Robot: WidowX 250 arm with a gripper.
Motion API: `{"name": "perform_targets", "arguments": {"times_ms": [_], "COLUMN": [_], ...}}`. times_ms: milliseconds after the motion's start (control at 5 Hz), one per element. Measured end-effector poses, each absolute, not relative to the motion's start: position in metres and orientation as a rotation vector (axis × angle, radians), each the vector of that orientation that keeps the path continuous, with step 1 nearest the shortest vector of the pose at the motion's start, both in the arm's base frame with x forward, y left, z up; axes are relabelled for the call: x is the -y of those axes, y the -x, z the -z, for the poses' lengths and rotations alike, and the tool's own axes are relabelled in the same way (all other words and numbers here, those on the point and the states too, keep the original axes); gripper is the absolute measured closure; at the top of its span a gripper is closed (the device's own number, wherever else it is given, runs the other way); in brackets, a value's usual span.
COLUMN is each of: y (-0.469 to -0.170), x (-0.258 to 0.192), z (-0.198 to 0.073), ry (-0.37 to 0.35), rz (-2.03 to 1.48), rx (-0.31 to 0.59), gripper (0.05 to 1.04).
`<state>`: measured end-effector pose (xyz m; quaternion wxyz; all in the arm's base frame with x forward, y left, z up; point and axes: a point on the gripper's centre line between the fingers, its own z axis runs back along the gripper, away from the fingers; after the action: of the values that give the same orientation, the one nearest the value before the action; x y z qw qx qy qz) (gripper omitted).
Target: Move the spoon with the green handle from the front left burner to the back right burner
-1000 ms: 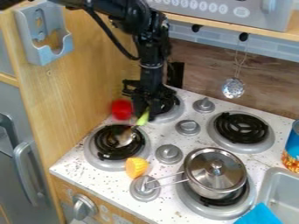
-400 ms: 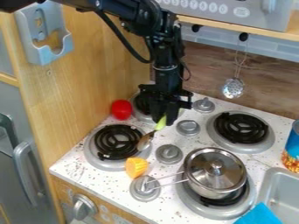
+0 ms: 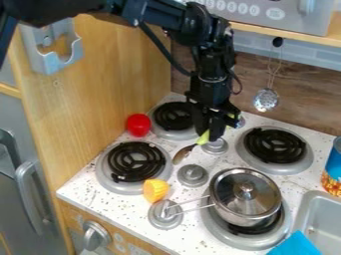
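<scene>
The black gripper (image 3: 212, 133) hangs over the middle of the stove, just above the knob between the two rear burners, shut on the green handle of a spoon (image 3: 183, 154). The spoon's metal bowl slants down to the left, between the front left burner (image 3: 136, 161) and the middle knobs. Part of the green handle is hidden by the gripper. A red ball-like object (image 3: 138, 125) lies at the left by the wooden wall, and an orange piece (image 3: 156, 190) sits below the front left burner.
A lidded metal pot (image 3: 245, 197) stands on the front right burner, its handle pointing left. Behind it is the rear right burner (image 3: 275, 151). At the right are a can (image 3: 331, 172), the sink (image 3: 307, 209) and a blue cloth (image 3: 297, 245). A strainer (image 3: 265, 100) hangs on the back wall.
The gripper has moved to the right with the spoon, whose bowl has gone from over the front left burner to the area right of it. The rear left burner has come into view.
</scene>
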<state>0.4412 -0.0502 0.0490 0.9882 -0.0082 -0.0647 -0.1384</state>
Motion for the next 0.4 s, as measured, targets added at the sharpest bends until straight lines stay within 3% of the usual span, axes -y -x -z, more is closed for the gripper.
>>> {"name": "perform_targets", "arguments": {"times_ms": [400], "y": [-0.468], "x": [0.063], "z": [-0.055], "ry": [-0.097], "rz": [0.635], "rx": [0.304], "gripper": [0.683]}}
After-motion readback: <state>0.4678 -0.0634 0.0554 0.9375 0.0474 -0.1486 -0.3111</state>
